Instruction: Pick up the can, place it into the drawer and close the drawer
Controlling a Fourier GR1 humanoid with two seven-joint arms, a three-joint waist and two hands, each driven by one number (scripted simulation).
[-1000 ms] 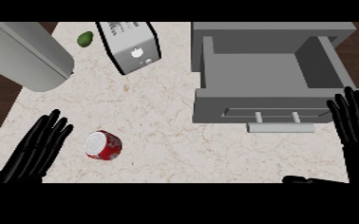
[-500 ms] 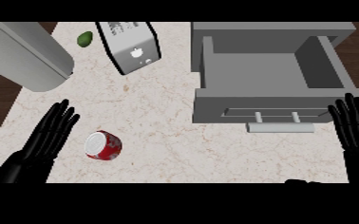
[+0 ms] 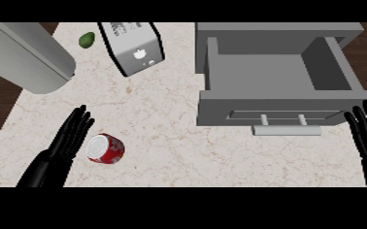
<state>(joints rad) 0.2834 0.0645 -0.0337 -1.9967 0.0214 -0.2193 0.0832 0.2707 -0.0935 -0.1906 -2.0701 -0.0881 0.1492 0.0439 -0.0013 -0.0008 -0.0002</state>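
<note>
A red can point(image 3: 106, 148) with a silver top stands upright on the marble counter at the lower left. My left hand point(image 3: 63, 146) lies just to its left, fingers straight and pointing up the view, close beside the can. At the right stands an open grey drawer point(image 3: 212, 73) with a bare inside and a pale handle point(image 3: 287, 130) on its front. Only the fingers and part of the back of my right hand point(image 3: 358, 128) show at the right edge, straight, beside the drawer's front corner.
A silver toaster point(image 3: 132, 47) stands at the top middle, with a small green lime point(image 3: 87, 40) to its left. A large grey cylinder-like container point(image 3: 30, 57) sits at the top left. The counter's left edge meets a dark floor.
My left hand has moved right and up the view, closing in on the can. My right hand has slid further off the right edge. The can and drawer have not moved.
</note>
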